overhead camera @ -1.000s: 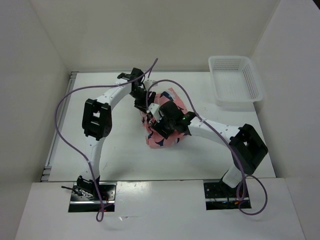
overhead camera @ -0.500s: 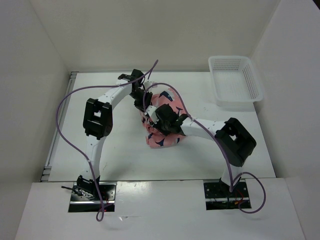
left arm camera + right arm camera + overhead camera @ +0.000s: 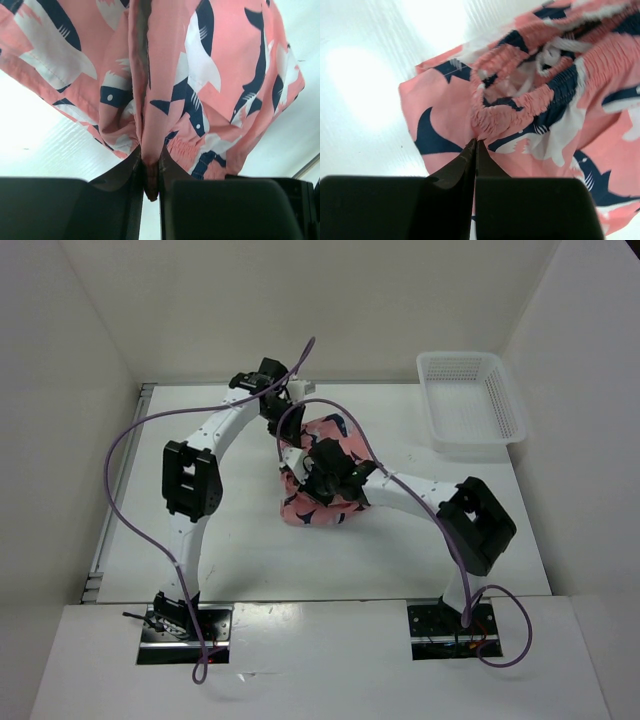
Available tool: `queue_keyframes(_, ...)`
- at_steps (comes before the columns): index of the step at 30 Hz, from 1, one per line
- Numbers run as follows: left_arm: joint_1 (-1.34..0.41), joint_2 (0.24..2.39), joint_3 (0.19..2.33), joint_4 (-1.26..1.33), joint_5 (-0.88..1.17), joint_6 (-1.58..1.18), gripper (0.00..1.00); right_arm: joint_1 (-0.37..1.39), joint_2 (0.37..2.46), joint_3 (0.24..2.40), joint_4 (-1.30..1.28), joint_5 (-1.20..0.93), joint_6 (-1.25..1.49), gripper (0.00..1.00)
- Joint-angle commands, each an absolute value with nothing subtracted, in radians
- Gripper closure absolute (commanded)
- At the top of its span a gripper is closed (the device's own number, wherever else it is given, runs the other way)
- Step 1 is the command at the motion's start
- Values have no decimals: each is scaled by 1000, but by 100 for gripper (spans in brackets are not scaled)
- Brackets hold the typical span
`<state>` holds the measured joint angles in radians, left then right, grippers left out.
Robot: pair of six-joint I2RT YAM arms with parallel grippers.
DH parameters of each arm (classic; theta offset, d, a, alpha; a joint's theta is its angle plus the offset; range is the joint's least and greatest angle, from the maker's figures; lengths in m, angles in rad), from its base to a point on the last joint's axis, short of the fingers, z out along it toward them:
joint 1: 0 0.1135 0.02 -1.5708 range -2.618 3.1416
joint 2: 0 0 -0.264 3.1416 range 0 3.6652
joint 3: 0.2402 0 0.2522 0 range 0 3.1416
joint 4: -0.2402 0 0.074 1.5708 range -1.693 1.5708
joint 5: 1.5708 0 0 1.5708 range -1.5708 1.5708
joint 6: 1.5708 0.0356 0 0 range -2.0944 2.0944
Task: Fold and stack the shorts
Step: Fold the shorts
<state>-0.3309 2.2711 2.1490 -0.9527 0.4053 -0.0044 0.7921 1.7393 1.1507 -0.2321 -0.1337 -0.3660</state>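
Note:
The shorts (image 3: 325,502), salmon-pink with navy-and-white fish shapes, lie bunched in the middle of the table. My left gripper (image 3: 291,423) is at their far left edge. In the left wrist view it (image 3: 150,172) is shut on a fold of the shorts (image 3: 225,60), and the cloth hangs away from the jaws. My right gripper (image 3: 313,473) is over the middle of the bunch. In the right wrist view its tips (image 3: 475,145) are shut together on the edge of the gathered elastic waistband (image 3: 520,107). A white drawstring (image 3: 555,50) shows inside the waistband.
A white mesh basket (image 3: 428,405) stands at the back right with nothing in it. Purple cables (image 3: 130,455) loop over both arms. White walls close the table (image 3: 220,540) in on the left, back and right.
Both grippers have shut on the cloth. The left arm has drawn back toward the far wall, pulling its edge of the shorts up. The bunch has shifted slightly left.

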Motion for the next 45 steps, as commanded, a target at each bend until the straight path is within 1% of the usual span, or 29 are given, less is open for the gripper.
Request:
queue_keyframes(1, -321, 2230, 2177, -919, 354, 0, 81, 802, 1717, 1192, -282, -257, -434, 99)
queue_keyframes(3, -311, 2256, 2155, -919, 345, 0, 79, 802, 1746, 1218, -282, -267, -481, 99)
queue_keyframes(5, -302, 2272, 2155, -910, 336, 0, 75, 802, 1758, 1232, -282, -276, -492, 99)
queue_keyframes(6, -302, 2285, 2143, -901, 336, 0, 72, 802, 1769, 1245, -282, -288, -505, 95)
queue_keyframes(7, -302, 2286, 2143, -888, 322, 0, 69, 802, 1769, 1246, -282, -288, -505, 72)
queue_keyframes(8, -292, 2301, 2143, -888, 302, 0, 66, 802, 1769, 1246, -282, -288, -518, 53)
queue_keyframes(9, -291, 2313, 2132, -879, 290, 0, 63, 811, 1769, 1255, -282, -279, -528, 37)
queue_keyframes(10, -281, 2322, 2123, -865, 279, 0, 60, 811, 1769, 1264, -273, -264, -528, 31)
queue_keyframes(11, -270, 2322, 2123, -853, 270, 0, 56, 811, 1755, 1264, -264, -205, -516, 29)
queue_keyframes(14, -259, 2322, 2123, -853, 261, 0, 50, 787, 1688, 1310, -242, -106, -456, 31)
queue_keyframes(15, -259, 2322, 2132, -853, 261, 0, 46, 770, 1669, 1321, -258, -106, -439, 31)
queue_keyframes(17, -259, 2312, 2132, -844, 249, 0, 44, 704, 1628, 1333, -287, -142, -378, 39)
queue_keyframes(18, -259, 2300, 2132, -835, 236, 0, 43, 683, 1628, 1301, -301, -158, -365, 43)
queue_keyframes(19, -259, 2290, 2132, -834, 236, 0, 41, 664, 1614, 1275, -310, -158, -365, 50)
queue_keyframes(20, -259, 2290, 2143, -834, 224, 0, 40, 654, 1605, 1243, -310, -146, -365, 62)
queue_keyframes(21, -259, 2290, 2152, -834, 224, 0, 39, 641, 1605, 1171, -310, -137, -365, 68)
queue_keyframes(22, -259, 2280, 2152, -834, 224, 0, 39, 641, 1605, 1134, -298, -137, -388, 73)
queue_keyframes(24, -259, 2270, 2152, -834, 224, 0, 35, 621, 1594, 1045, -288, -114, -388, 82)
queue_keyframes(25, -259, 2270, 2152, -834, 224, 0, 35, 621, 1594, 1022, -278, -114, -388, 84)
queue_keyframes(27, -259, 2261, 2152, -834, 213, 0, 31, 595, 1594, 971, -267, -104, -379, 84)
queue_keyframes(31, -294, 2200, 2174, -893, 225, 0, 31, 583, 1603, 925, -241, -81, -368, 84)
queue_keyframes(32, -313, 2144, 2151, -893, 212, 0, 31, 583, 1603, 911, -230, -81, -368, 84)
queue_keyframes(35, -412, 2036, 1959, -865, 202, 0, 33, 583, 1614, 890, -230, -72, -359, 84)
queue_keyframes(36, -437, 2019, 1901, -851, 193, 0, 35, 583, 1614, 890, -221, -72, -350, 84)
queue_keyframes(37, -472, 2010, 1791, -851, 171, 0, 35, 583, 1614, 890, -221, -72, -350, 84)
queue_keyframes(38, -472, 2010, 1749, -838, 160, 0, 37, 583, 1614, 890, -221, -72, -350, 84)
queue_keyframes(39, -483, 2010, 1717, -827, 160, 0, 39, 583, 1614, 890, -221, -83, -350, 84)
queue_keyframes(41, -483, 2037, 1656, -804, 103, 0, 39, 583, 1600, 890, -241, -115, -359, 84)
queue_keyframes(45, -483, 2071, 1632, -736, 23, 0, 40, 583, 1569, 929, -339, -176, -373, 86)
